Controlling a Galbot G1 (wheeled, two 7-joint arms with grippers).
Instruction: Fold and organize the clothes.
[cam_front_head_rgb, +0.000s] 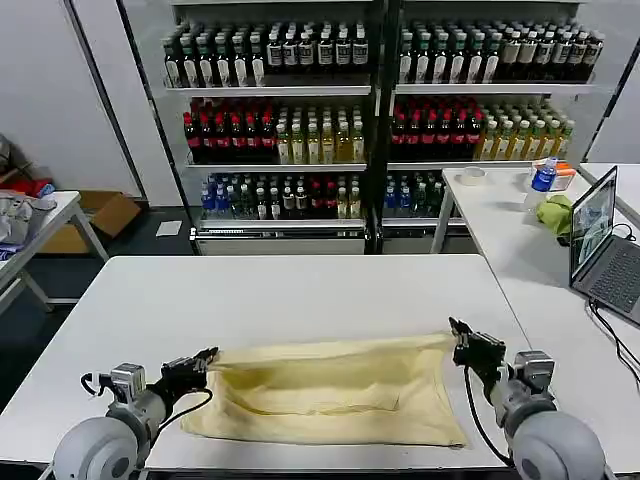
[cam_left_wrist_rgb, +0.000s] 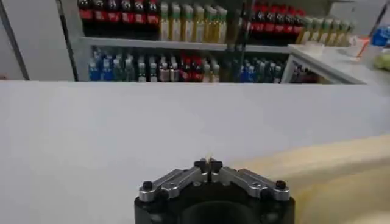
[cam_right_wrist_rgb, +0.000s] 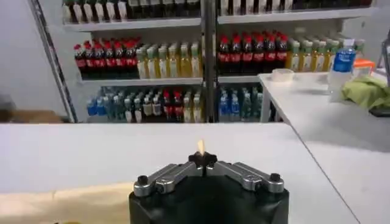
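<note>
Folding is partway: cream-yellow garment (cam_front_head_rgb: 330, 392) lies doubled lengthwise on the counter (cam_front_head_rgb: 300, 290), left end effector (cam_front_head_rgb: 205, 358) and right end effector (cam_front_head_rgb: 462, 333) each pinching a far corner, further folds remaining.

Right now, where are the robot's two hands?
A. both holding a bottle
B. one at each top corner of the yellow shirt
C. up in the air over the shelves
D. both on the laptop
B: the left hand and right hand each pinch a far corner of the yellow shirt on the table.
</note>
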